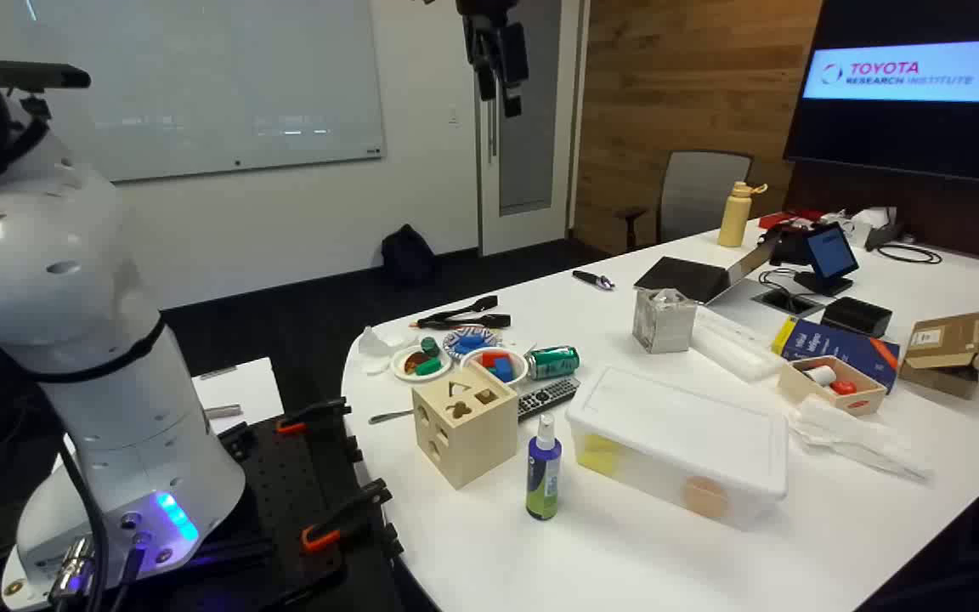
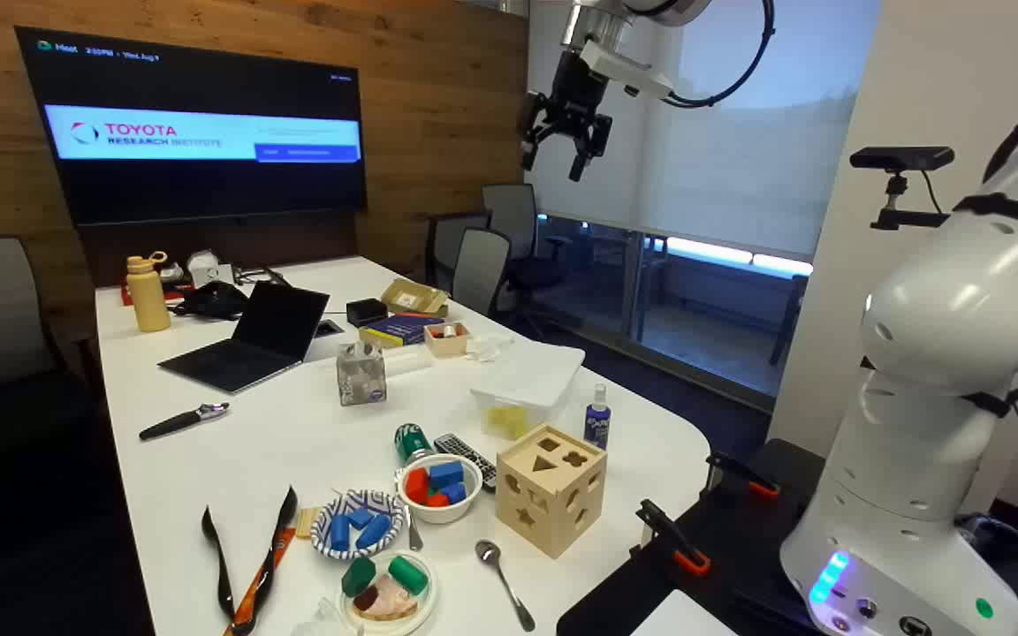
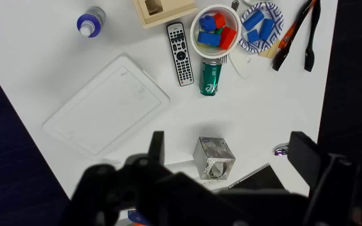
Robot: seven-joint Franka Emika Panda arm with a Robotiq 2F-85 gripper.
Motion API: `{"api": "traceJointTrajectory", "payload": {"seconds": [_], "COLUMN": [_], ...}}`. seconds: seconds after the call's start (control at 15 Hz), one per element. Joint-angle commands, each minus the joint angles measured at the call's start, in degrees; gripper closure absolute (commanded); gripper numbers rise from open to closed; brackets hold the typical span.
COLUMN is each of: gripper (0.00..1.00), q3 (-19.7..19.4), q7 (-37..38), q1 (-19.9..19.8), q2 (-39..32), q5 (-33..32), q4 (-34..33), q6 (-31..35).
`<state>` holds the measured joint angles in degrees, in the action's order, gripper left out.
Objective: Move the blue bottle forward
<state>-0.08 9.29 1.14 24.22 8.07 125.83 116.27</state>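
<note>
I judged it the approach: the spread, empty pincer [image 2: 552, 165] needed lowering towards the blue bottle [image 3: 91, 22] at wrist-view ten-thirty.

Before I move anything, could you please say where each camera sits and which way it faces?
In an exterior view: beside the arm base, seen at picture left, above the table, facing whiteboard and door; tool at top.
In an exterior view: beside the arm base, seen at picture right, facing wall screen and window blind; tool at top.
Wrist view: mounted by the tool, over the table, looking down; tool fingers, open, at bottom.
Both exterior views share the blue bottle and wooden box.
</note>
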Motion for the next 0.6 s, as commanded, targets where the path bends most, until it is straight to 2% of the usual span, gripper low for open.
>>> {"api": "traceJointTrajectory", "payload": {"seconds": [0.0,0.33,0.53], "gripper": [0.0,0.0,0.0], "q3": [0.44,-0.1,-1.6], "q7": [-0.19,4.18,5.42], "q1": [-0.55,-4.77,-6.76], "q2": [-0.04,-2.45,-6.44], "q5": [0.22,-4.28,-3.57], "q4": [-0.15,4.6,9.18], "q6": [-0.17,6.9,12.76]}}
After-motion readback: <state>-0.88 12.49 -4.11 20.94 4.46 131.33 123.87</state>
